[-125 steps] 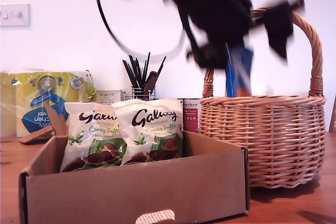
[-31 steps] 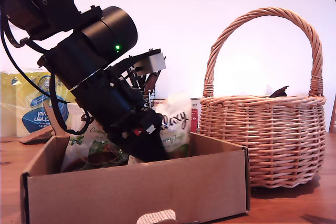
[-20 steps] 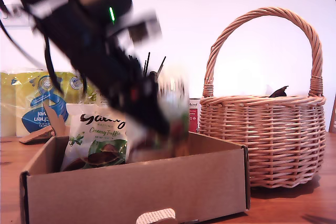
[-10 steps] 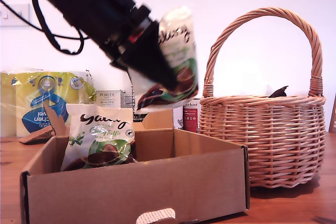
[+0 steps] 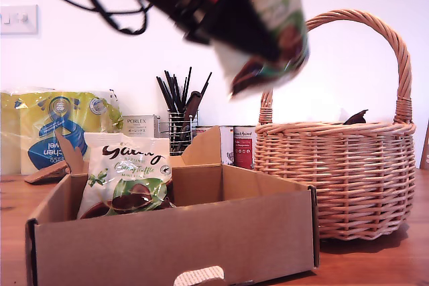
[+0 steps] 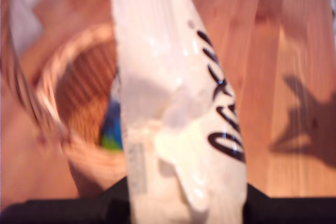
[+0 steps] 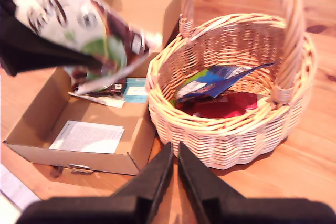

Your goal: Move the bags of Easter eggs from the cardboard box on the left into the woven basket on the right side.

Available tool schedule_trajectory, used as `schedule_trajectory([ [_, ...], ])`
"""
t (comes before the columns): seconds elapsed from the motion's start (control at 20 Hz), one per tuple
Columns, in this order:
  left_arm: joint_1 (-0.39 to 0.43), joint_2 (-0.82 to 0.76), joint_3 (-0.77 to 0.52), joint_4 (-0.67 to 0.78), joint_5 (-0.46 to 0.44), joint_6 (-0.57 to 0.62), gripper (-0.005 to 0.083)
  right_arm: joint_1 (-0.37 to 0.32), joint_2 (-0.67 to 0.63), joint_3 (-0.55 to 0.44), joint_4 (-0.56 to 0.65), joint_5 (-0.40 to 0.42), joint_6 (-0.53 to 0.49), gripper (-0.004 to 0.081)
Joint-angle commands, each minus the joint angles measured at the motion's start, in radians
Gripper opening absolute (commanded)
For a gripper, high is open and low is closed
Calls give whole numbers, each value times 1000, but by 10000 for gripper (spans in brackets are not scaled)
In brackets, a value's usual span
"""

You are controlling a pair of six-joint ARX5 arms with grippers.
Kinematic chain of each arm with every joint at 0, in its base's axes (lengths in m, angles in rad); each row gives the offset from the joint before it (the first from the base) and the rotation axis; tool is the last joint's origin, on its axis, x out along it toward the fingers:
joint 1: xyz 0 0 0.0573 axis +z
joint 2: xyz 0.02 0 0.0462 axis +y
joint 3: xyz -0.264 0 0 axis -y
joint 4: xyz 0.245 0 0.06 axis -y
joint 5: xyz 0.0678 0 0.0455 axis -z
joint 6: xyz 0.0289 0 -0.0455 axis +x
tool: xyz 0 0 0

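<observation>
Carrying white-green glossy Galaxy pouch (image 5: pixel 271 28), pinched by my first gripper (image 6: pixel 178 203), upper centre of exterior view; release only above round tan wicker basket (image 5: pixel 335 179). My second gripper (image 7: pixel 173 169): pressed together, empty.

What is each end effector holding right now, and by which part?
My first gripper holds a Galaxy bag by one end; the exact edge is blurred. My second gripper holds nothing, its fingers closed together near the woven basket.
</observation>
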Motion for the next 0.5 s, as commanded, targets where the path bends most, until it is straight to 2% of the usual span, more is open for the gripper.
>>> schedule_trajectory([
  [0.0, -2, 14, 11, 79, -7, -1, 56, 4, 0, 10, 4, 2, -6, -13],
  [0.45, -21, 215, 12, 446, -7, 38, 56, 4, 0, 11, 17, 2, -6, -13],
])
